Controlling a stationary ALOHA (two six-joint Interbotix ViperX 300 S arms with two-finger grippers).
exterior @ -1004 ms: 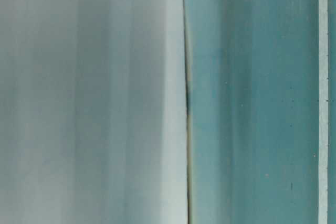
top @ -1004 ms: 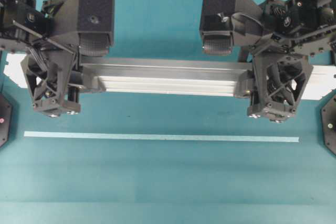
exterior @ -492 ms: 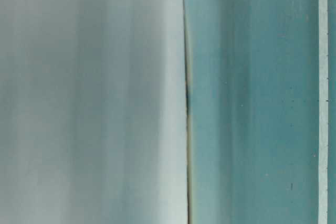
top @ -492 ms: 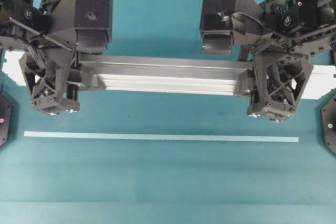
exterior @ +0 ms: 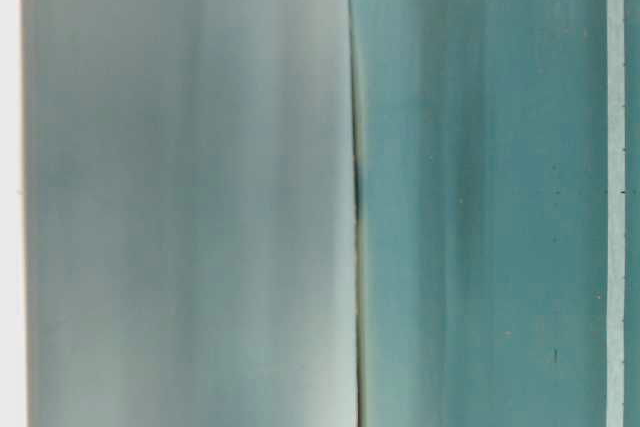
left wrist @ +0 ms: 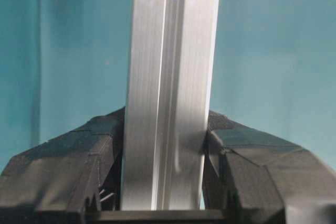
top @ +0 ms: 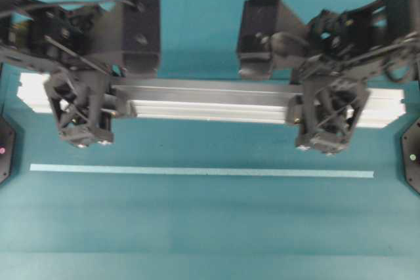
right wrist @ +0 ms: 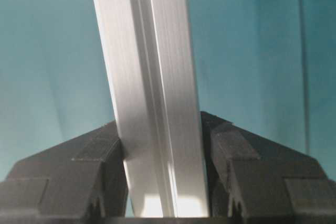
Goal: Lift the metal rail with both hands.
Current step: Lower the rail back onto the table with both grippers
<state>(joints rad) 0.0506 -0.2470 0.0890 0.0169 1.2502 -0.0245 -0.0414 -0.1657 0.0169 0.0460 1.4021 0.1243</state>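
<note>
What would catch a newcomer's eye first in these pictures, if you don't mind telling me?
The silver rail lies crosswise over the upper half of the teal table, with the left gripper shut on it near one end and the right gripper near the other. In each wrist view the black fingers press against both sides of the rail. Below it a thin pale tape strip runs parallel.

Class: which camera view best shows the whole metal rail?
The overhead view: the metal rail runs nearly end to end between both end effectors. Each wrist view shows only a short clamped stretch; the table-level view shows only a pale blur.
</note>
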